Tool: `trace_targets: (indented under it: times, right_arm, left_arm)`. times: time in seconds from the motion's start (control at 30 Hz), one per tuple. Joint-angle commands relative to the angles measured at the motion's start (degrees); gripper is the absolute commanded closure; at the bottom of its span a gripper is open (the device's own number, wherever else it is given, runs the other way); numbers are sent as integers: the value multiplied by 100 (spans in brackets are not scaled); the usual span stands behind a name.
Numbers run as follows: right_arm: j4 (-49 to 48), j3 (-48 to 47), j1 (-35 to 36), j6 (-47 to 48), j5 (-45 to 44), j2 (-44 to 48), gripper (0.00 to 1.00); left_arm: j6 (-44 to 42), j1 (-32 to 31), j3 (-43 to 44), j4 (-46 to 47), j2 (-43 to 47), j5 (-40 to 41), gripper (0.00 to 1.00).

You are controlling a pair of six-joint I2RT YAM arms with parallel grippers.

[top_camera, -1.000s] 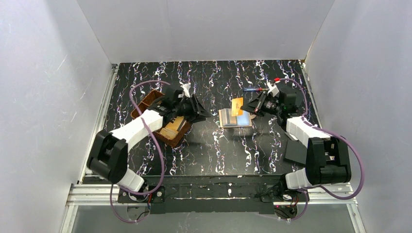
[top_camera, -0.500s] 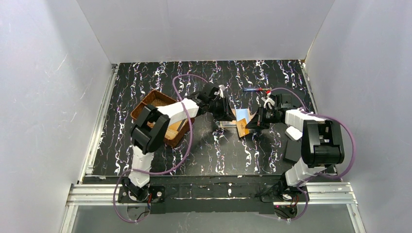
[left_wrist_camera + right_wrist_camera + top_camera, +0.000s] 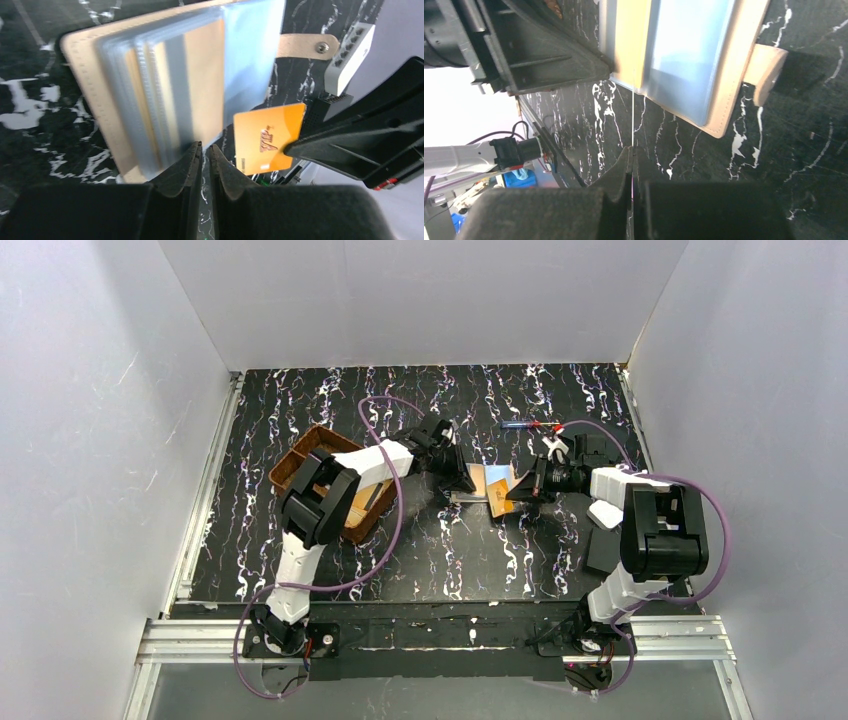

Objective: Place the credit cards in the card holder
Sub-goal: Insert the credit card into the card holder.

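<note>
The beige card holder (image 3: 478,483) lies open at mid-table, its clear sleeves showing tan cards (image 3: 200,75) and its snap tab (image 3: 305,46) pointing right. My left gripper (image 3: 465,480) is shut, tips (image 3: 205,146) at the holder's near edge, nothing seen between them. My right gripper (image 3: 512,492) is shut on an orange credit card (image 3: 497,500), held upright just off the holder's near edge. The left wrist view shows the card's face (image 3: 267,137). The right wrist view shows it edge-on (image 3: 632,115), beside the holder (image 3: 684,55), with the gripper (image 3: 632,149) below.
A brown woven tray (image 3: 318,452) with more cards stands left of the holder, under the left arm. A blue and red pen (image 3: 525,425) lies behind. A white box (image 3: 604,513) and a black plate (image 3: 606,552) sit at the right.
My left arm swung from the tray across to the card holder. My right gripper brought the orange card down from above the holder to its near edge. The sleeves have shifted.
</note>
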State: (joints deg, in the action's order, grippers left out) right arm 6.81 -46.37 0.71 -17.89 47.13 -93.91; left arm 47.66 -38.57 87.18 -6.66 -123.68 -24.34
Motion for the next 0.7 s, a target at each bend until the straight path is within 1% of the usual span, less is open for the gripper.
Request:
trace_targets:
  times: [0.0,0.13,0.67]
  right_arm:
    - [-445,49,-10,-161,372,-111,99]
    - [-575,37,-10,-228,432,-271,99]
    - [-317,-127,-10,-30,148,-479,99]
  left_arm:
    - [8,111,19,-450,-12,272,90]
    - [98,138,-122,-477,-6,375,92]
    - [87,153,-192,-714,-54,459,93]
